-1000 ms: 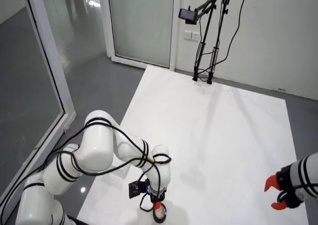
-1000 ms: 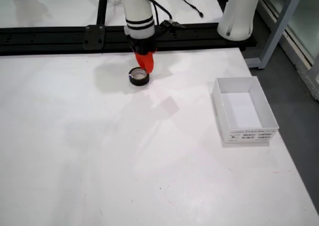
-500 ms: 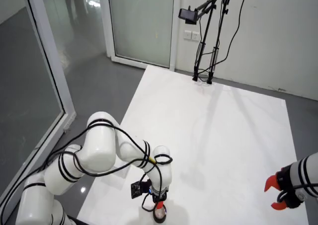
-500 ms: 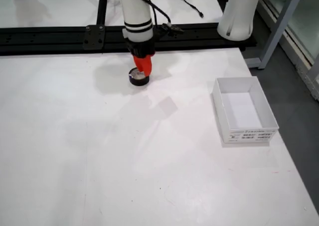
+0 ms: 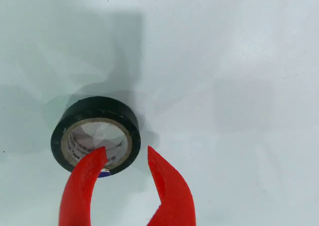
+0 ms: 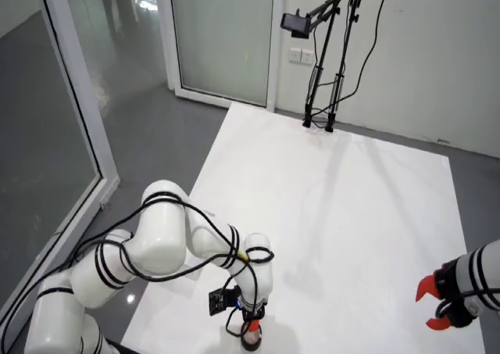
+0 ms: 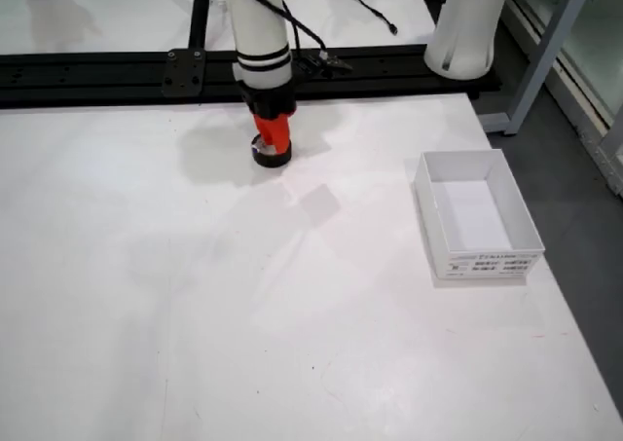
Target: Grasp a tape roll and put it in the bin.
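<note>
**Grasp point: tape wall, one finger in the core**

View riding on the gripper: black electrical tape roll with pale cardboard core (image 5: pixel 95 136) lies flat on the white table (image 5: pixel 229 76). Red gripper (image 5: pixel 124 156) stands apart, straddling the near wall, holding nothing. Judged light, stiff, slightly slick.

View from the robot's side: gripper low over the roll at the table edge.

View facing the robot: white open-topped bin (image 7: pixel 477 212) well apart, to the right.

The view that rides on the claw (image 5: pixel 124 158) looks straight down, very near the table. The high view looks from behind the arm across the table. The front view faces the claw (image 7: pixel 272 141); both standing views share it.
</note>
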`<state>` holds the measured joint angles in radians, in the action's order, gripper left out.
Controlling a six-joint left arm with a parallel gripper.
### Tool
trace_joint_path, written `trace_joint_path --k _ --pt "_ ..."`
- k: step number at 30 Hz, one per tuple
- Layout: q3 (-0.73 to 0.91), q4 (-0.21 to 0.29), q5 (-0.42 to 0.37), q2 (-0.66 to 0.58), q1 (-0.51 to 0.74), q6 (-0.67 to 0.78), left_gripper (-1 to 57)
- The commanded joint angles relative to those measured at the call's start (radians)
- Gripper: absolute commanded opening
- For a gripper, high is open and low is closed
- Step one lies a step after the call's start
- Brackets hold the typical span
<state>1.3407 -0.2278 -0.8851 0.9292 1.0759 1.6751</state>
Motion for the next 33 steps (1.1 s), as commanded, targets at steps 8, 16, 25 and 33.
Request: trace_joint_path --k 8,16,25,33 --pt "-0.017 0.002 0.012 0.033 -0.017 0.001 17.9" --pt "-0.022 0.004 0.017 0.052 -0.014 0.003 17.4" --pt "-0.022 0.004 0.015 0.057 -0.022 0.005 9.8" --pt "-0.023 0.013 0.028 0.057 -0.039 0.005 -0.6"
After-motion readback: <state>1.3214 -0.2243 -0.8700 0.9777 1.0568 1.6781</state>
